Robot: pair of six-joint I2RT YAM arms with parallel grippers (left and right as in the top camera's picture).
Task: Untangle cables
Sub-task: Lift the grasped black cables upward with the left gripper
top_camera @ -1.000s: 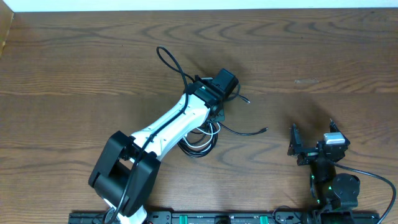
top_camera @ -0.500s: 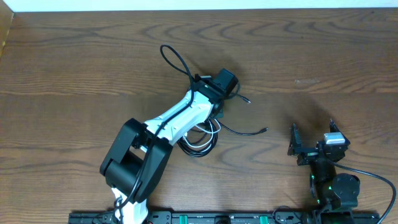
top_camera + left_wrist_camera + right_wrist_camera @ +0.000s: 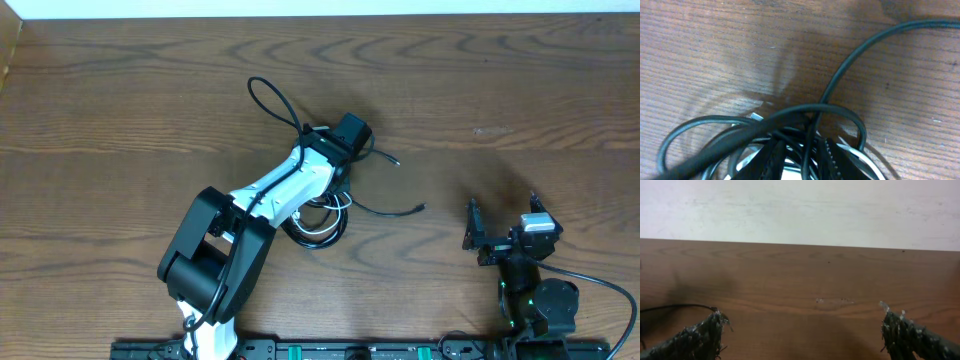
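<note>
As the left claw [image 3: 800, 150] pinches the cables [image 3: 805, 109], their loop has slid left.

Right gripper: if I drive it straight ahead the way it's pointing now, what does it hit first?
Nothing near: ahead of the right gripper, jaws open, I see only bare table up to its far edge. A black cable ends left of that line. Height above the table is unclear.

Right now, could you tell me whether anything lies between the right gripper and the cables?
Nothing visible does. Only bare table lies between the open right gripper and the cables, whose nearest loose end points toward it. The left gripper holds them.
</note>
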